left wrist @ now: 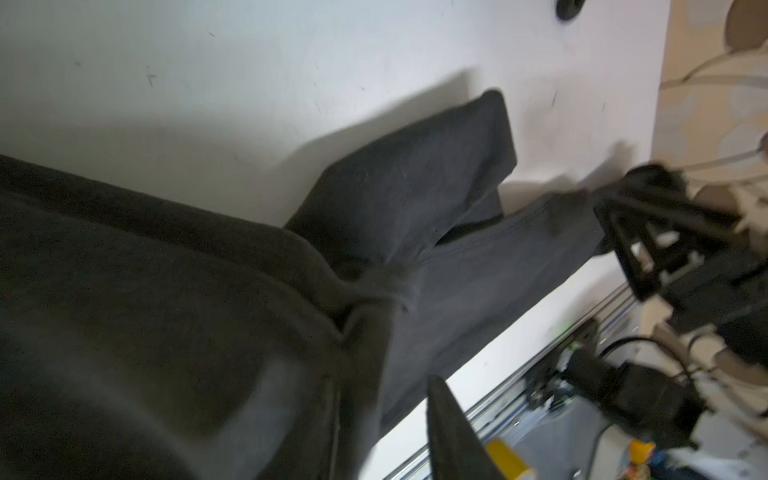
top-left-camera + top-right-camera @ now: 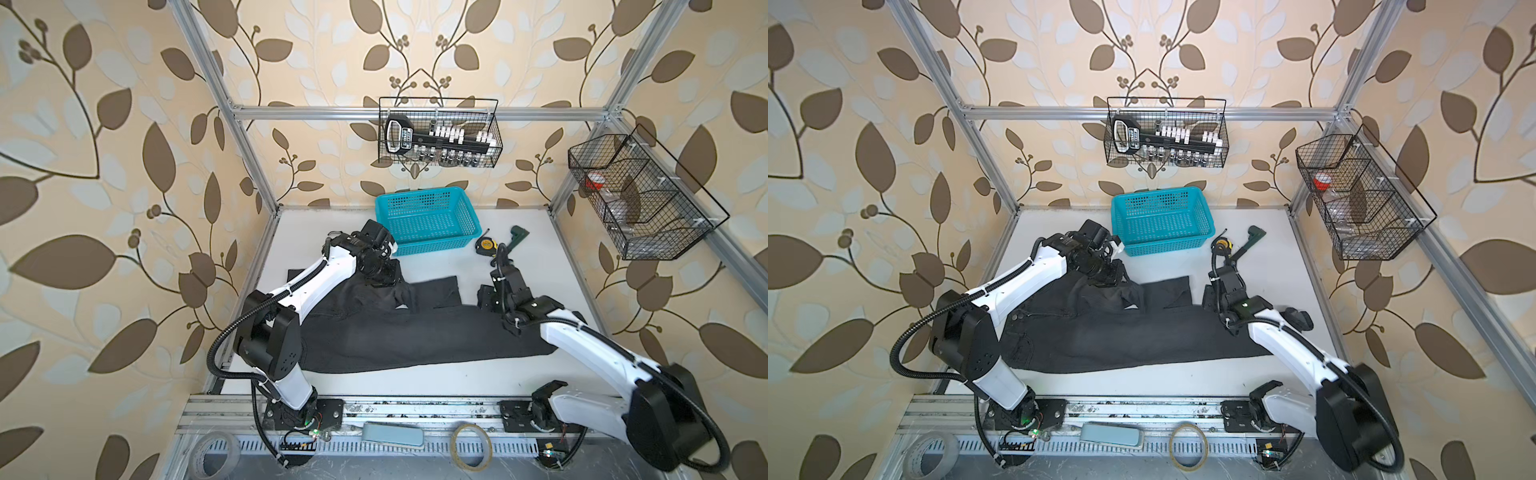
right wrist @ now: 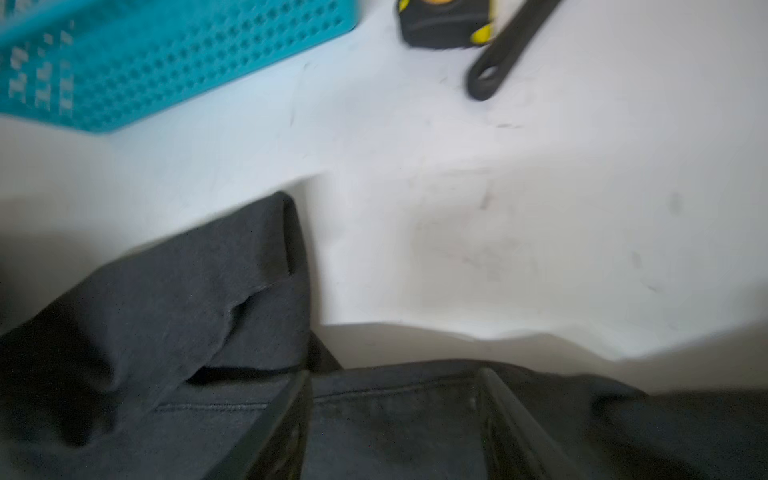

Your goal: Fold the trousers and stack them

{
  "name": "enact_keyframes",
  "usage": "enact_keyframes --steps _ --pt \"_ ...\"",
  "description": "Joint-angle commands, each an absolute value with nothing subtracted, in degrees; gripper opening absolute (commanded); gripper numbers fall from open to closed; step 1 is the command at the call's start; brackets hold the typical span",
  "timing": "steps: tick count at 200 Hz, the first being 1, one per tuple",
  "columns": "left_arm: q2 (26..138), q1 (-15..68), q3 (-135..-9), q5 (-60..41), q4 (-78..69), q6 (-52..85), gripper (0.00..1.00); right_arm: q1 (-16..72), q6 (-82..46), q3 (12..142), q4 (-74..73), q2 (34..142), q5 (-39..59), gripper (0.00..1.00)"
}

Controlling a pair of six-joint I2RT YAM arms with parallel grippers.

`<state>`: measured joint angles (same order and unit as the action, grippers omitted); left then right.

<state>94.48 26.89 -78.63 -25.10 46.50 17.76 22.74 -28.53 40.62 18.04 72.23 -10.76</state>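
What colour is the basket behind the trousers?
The basket is teal, with perforated walls; it shows best in a top view.

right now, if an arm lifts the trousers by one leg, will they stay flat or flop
Probably floppy: the trousers lie creased, with one leg doubled back. Likely heavyish, being long, thick-looking cloth. The far end would probably drag along the table.

Left tool (image 2: 380, 277) low; right tool (image 3: 395, 374) apparently parted.
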Motion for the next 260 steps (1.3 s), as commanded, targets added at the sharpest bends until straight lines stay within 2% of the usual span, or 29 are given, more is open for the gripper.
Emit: enact_keyframes --steps 1,17,36,71,85,120,157,192,260 --pt "91.68 25.91 -81.07 -29.22 52.70 10.74 0.58 20.41 -18.08 44.71 11.47 80.19 2.59 0.64" --pt "89.75 23.96 -81.53 -30.29 52.55 9.96 0.66 18.72 -15.60 46.15 9.81 85.16 7.40 0.65" --pt "89.25 20.46 -83.32 -29.16 52.82 9.79 0.68 18.85 -11.51 49.83 11.76 90.72 7.79 0.64" --pt "91.36 14.65 -85.74 -17.83 53.30 11.54 0.70 19.44 -7.66 55.45 12.80 99.31 9.89 0.63" --pt "91.83 11.61 -85.72 -13.68 53.01 13.20 0.70 19.72 -7.28 56.80 12.66 101.97 12.65 0.59" --pt "93.59 6.33 -82.33 -7.74 51.03 16.71 0.70 22.44 -9.69 56.04 9.86 102.70 11.43 0.41" --pt "99.52 5.80 -81.33 -9.14 45.79 19.47 0.70 23.47 -10.16 56.89 9.44 102.14 12.27 0.00" --pt "104.50 5.89 -80.63 -8.67 41.74 21.42 0.69 23.49 -5.92 59.65 14.26 94.11 5.69 0.00" --pt "109.78 5.89 -74.45 -5.31 38.43 20.60 0.66 23.82 12.61 63.43 28.42 76.98 -15.32 0.00"
